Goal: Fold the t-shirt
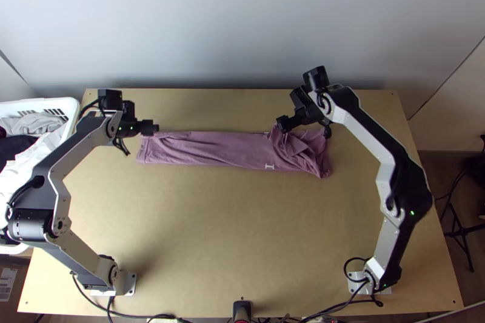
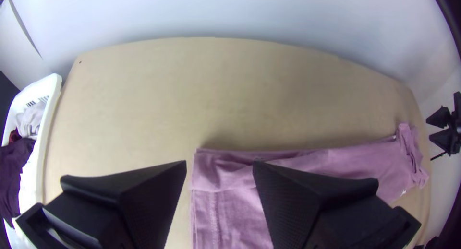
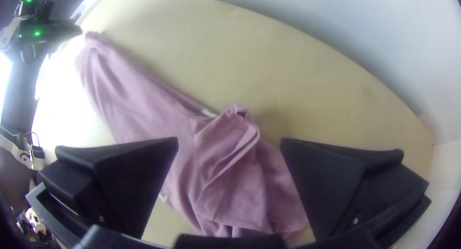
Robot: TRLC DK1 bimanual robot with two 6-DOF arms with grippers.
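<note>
The pink t-shirt (image 1: 224, 148) lies as a long narrow folded strip across the table, its right end bunched with loose overlapping folds. At the strip's left end is my left gripper (image 1: 142, 133). In the left wrist view that gripper (image 2: 220, 164) is open, with the corner of the shirt (image 2: 225, 196) showing between its fingers. Over the bunched end stands my right gripper (image 1: 305, 129). From the right wrist, the gripper (image 3: 230, 141) has its fingers wide apart, and crumpled layers of the shirt (image 3: 230, 182) show between them, not pinched.
A white basket (image 1: 72, 114) holding grey, dark and white clothes stands at the table's left edge. Behind the table (image 1: 242, 232) rises a pale wall. Cables run along the near edge, where a small black device (image 1: 242, 309) stands.
</note>
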